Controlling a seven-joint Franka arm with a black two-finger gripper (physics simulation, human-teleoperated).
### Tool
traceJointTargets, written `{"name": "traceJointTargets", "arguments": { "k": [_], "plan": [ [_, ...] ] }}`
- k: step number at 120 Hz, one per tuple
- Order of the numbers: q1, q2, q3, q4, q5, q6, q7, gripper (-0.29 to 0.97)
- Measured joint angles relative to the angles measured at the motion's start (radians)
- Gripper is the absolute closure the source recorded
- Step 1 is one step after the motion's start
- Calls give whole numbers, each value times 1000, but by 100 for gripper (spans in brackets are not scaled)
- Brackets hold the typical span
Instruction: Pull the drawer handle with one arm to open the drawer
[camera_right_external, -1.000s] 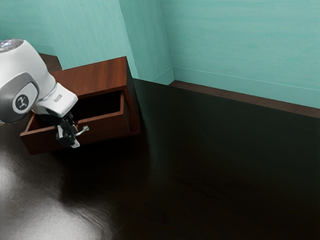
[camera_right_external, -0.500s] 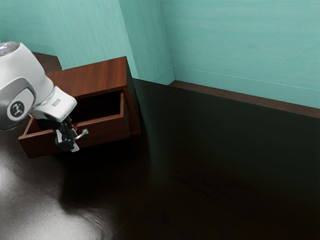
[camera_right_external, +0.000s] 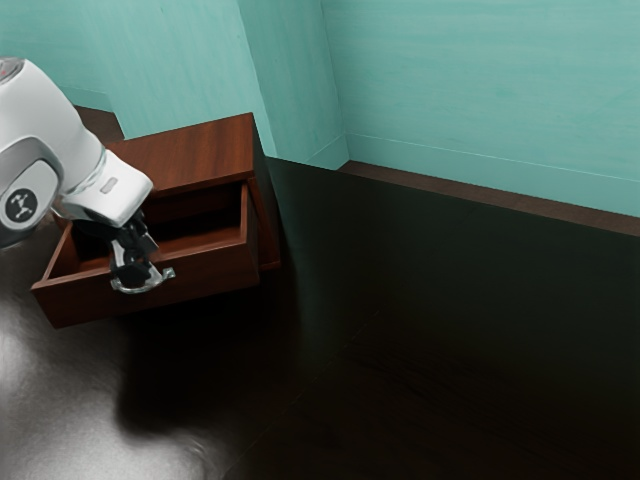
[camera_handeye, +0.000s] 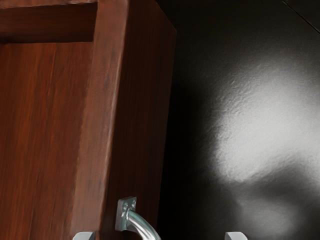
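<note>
A reddish-brown wooden cabinet stands at the exterior view's left, against the teal wall. Its drawer is pulled well out toward the lower left, and its dark inside shows. My black gripper hangs over the drawer front, around the curved metal handle. In the wrist view the handle curves off its mounting plate on the drawer front. It lies between my two fingertips, nearer that one, while the other stands well apart. The gripper is open.
The glossy dark floor spreads wide to the exterior view's right and front. Teal walls with a brown baseboard close the back. A wall corner juts out just behind the cabinet.
The drawer has slid farther out toward the exterior view's lower left. My hand moved with the handle and turned, so the handle now lies flatter under the fingers.
</note>
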Motion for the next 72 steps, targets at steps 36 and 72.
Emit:
{"name": "traceJointTargets", "arguments": {
  "k": [36,72],
  "plan": [
    [-27,8,-2,121,-36,-162,-5,15],
    [-125,30,-5,253,-80,-345,7,4]
  ]
}}
